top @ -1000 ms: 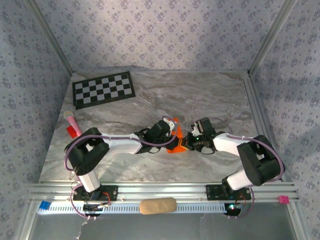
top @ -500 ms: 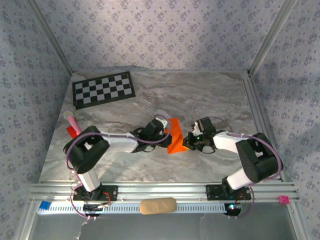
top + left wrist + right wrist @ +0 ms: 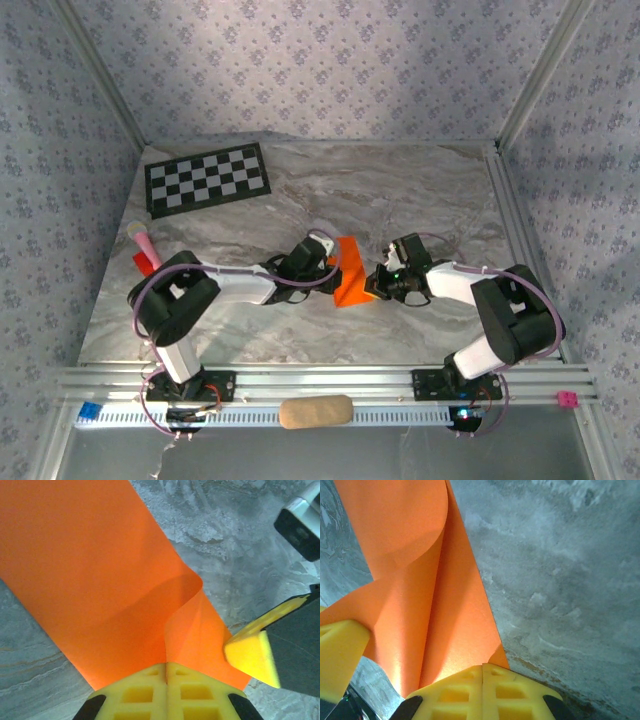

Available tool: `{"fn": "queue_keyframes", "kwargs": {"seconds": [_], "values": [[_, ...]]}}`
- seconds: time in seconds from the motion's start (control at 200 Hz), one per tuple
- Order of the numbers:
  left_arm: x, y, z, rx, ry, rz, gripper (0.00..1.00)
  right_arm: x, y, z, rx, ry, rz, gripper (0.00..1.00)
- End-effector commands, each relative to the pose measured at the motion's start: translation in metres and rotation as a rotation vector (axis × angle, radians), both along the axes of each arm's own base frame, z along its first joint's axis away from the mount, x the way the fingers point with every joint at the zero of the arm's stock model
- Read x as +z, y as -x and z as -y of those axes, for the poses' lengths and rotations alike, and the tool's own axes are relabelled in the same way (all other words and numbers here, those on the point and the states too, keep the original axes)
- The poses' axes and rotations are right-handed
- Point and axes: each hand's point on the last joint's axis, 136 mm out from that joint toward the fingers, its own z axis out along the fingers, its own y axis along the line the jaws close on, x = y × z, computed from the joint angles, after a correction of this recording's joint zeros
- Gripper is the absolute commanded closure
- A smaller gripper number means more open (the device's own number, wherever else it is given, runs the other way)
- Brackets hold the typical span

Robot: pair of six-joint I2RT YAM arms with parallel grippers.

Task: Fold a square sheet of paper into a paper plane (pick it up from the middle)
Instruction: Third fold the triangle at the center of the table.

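- Far left, the small red and pink object point(image 3: 145, 252) and the checkerboard sheet point(image 3: 208, 178) lie well apart from the action, so leave them be.
- Your left pincer point(image 3: 330, 268) is clamped tight on the left edge of the square sheet of paper point(image 3: 350, 272). In the left wrist view its pads meet with orange pinched between them.
- The sheet hangs mid-counter point(image 3: 420, 190), between both pincers and creased into a narrower strip. I cannot tell whether it touches the marble.
- One layer bows up in a loose curl point(image 3: 180, 587), so that fold is not pressed flat.
- Handling, as I judge it: it is thin, light and floppy. It will buckle if you push and may tear if the arms pull apart. Hold it at the long edges near the middle, as you do now.
- The long axis runs from the near side towards the far wall, leaning slightly left at the far end. There is no pointed nose, so it aims nowhere yet.
- Your right pincer point(image 3: 376, 286) is closed on the right edge of the sheet.
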Motion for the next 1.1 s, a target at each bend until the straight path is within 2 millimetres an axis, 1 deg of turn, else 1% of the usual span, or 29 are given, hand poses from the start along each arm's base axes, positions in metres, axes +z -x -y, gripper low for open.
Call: {"fn": "queue_keyframes", "kwargs": {"seconds": [0.0,0.15,0.33,0.45,0.975,1.094], "values": [[-0.0076,-0.0047,-0.0011,-0.011,-0.040,0.019,0.95,-0.0198,0.0123,0.0140,-0.011,0.083,-0.074,1.00],[-0.0081,-0.0090,-0.0021,-0.005,-0.054,0.035,0.94,-0.0196,0.0125,0.0129,-0.008,0.081,-0.074,1.00],[-0.0120,-0.0084,-0.0051,-0.004,-0.068,0.037,0.94,-0.0200,0.0116,0.0105,-0.003,0.074,-0.076,1.00],[-0.0107,-0.0085,-0.0039,-0.010,-0.062,0.045,0.93,-0.0190,0.0116,0.0084,0.002,0.069,-0.076,1.00],[-0.0157,-0.0114,-0.0077,-0.009,-0.102,0.059,0.92,-0.0195,0.0117,0.0102,-0.002,0.079,-0.077,1.00],[-0.0158,-0.0114,-0.0056,-0.015,-0.095,0.059,0.92,-0.0190,0.0122,0.0105,-0.001,0.079,-0.077,1.00]]}}
